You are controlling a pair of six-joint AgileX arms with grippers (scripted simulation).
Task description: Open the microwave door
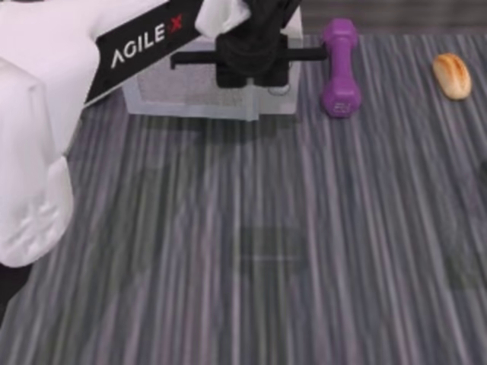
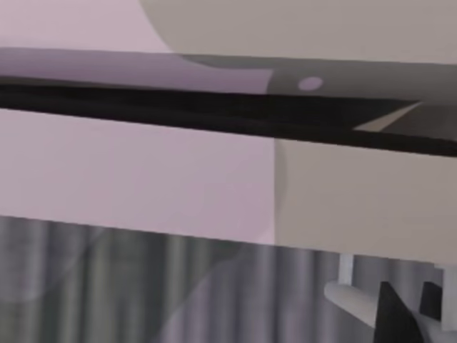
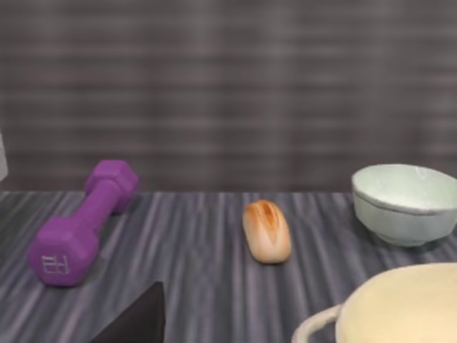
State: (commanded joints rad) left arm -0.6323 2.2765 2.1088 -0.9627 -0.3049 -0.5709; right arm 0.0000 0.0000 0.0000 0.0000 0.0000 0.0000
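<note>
White sleeve of my left arm [image 1: 30,152] fills nine o'clock; its hand [image 1: 251,57], grip unreadable, sits over the microwave [image 1: 152,95] at twelve. Its door [image 1: 194,91] is stiff, hinged: pull the free edge.

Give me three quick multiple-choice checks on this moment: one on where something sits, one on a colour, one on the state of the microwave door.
1. Where is the dumbbell relative to the microwave in the top view?
A. to its left
B. to its right
C. on top of it

2. What colour is the dumbbell?
A. purple
B. green
C. orange

3. How does the microwave door stand?
A. swung wide open
B. taken off and lying on the table
C. about flush with the front, left gripper over it

Answers:
1 B, it lies on the table between the microwave and the bread roll.
2 A, purple in both the top and right wrist views.
3 C, the mesh panel lines up with the microwave's front, under the left arm's black gripper.
</note>
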